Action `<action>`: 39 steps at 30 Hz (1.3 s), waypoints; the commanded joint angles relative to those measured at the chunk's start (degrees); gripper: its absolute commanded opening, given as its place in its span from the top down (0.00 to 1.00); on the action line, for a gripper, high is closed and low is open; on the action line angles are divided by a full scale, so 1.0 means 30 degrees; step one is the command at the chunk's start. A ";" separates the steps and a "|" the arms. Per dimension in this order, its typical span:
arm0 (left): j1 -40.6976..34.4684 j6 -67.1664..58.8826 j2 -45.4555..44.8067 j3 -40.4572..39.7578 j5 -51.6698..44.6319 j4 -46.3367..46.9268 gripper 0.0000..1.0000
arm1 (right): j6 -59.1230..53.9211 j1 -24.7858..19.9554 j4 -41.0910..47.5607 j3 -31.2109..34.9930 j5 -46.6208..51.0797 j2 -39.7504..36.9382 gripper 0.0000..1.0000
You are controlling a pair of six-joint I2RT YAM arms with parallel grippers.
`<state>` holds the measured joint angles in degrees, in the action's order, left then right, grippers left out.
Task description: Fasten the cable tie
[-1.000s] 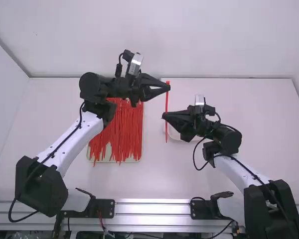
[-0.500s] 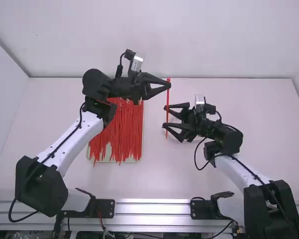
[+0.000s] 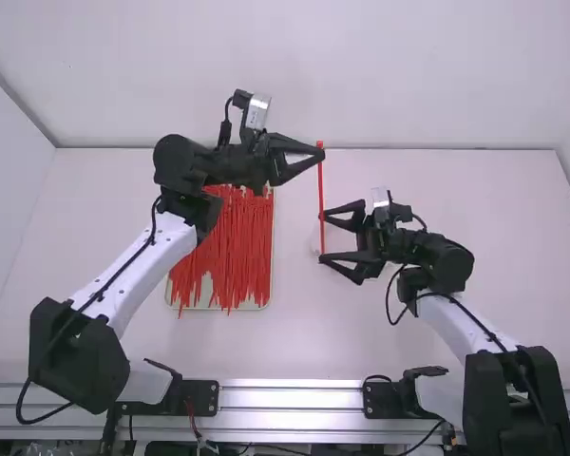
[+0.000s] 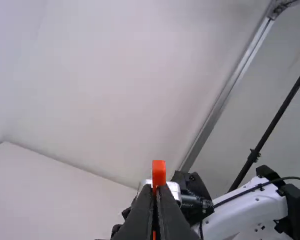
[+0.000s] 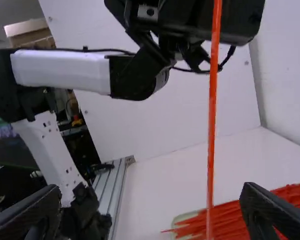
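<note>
— Where is the cable tie?
— The cable tie [image 3: 320, 195] hangs upright over the tabletop [image 3: 494, 190]. The left hand [image 3: 315, 163] has it pinched near the top, fingers clenched tight on the strap, and the square head pokes out just past their tips.
— And the right hand?
— The right hand [image 3: 331, 236] is released, its fingers spread wide. The tie's lower stretch runs down between them, and in the right wrist view it touches neither one.
— Does the tail reach the tabletop?
— I cannot tell.
— Anything else there?
— A pile of spare red ties [image 3: 230, 247] lies on a pale tray [image 3: 262, 300] under the left arm, apart from the held one.
</note>
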<state>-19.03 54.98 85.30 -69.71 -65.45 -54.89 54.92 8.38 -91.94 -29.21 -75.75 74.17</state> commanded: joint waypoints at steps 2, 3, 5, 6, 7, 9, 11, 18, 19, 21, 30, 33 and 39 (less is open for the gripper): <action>0.0015 0.0634 -0.0095 -0.0874 0.0051 -0.0219 0.99 | -0.0328 -0.0015 -0.0080 0.0124 -0.1523 -0.0255 0.05; 0.0022 0.0816 -0.0095 -0.0962 -0.0015 -0.0204 0.99 | -0.0474 -0.0036 -0.0073 0.0124 -0.1807 -0.0255 0.05; 0.0022 0.0947 -0.0095 -0.1129 -0.0153 -0.0160 0.99 | -0.0925 -0.0007 -0.0058 0.0146 -0.2295 -0.0255 0.05; 0.0022 0.1093 -0.0087 -0.1224 -0.0211 -0.0080 0.99 | -0.0976 0.0095 -0.0022 0.0146 -0.2397 -0.0255 0.05; 0.0015 0.1115 -0.0087 -0.1275 -0.0248 0.0051 0.99 | -0.0976 0.0160 0.0058 0.0160 -0.2390 -0.0255 0.05; -0.0036 0.1100 -0.0087 -0.1399 -0.0350 0.0204 0.99 | -0.1501 0.0262 0.0590 0.0197 -0.2302 -0.0262 0.05; -0.0036 0.1275 -0.0087 -0.1486 -0.0372 0.0204 0.99 | -0.2586 0.0444 0.1494 0.0270 -0.2208 -0.0262 0.05; 0.0029 0.2164 -0.0087 -0.1545 -0.0437 0.0357 0.98 | -0.5071 0.0481 0.4969 0.0262 -0.1406 -0.0262 0.18; -0.0007 0.2011 -0.0087 -0.1545 -0.0452 0.0466 0.98 | -0.5100 0.0481 0.4947 0.0262 -0.1392 -0.0262 0.19; -0.0015 0.1552 -0.0087 -0.1545 -0.0444 0.0976 0.98 | -0.5071 0.0474 0.4911 0.0262 -0.1370 -0.0262 0.22; -0.0015 0.1013 -0.0087 -0.1545 -0.0175 0.2149 0.98 | -0.4809 0.0525 0.4801 0.0262 -0.1377 -0.0262 1.00; -0.0015 0.1020 -0.0087 -0.1545 0.0066 0.2149 0.98 | -0.4809 0.0758 0.4809 0.0262 -0.1319 -0.0262 1.00; -0.0015 0.0219 -0.0087 -0.1406 -0.0204 0.2200 0.98 | -0.4364 0.0321 0.4801 0.0262 -0.1384 -0.0255 1.00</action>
<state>-19.03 58.13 85.27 -72.73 -65.73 -47.83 40.73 9.96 -77.17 -28.75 -79.81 74.17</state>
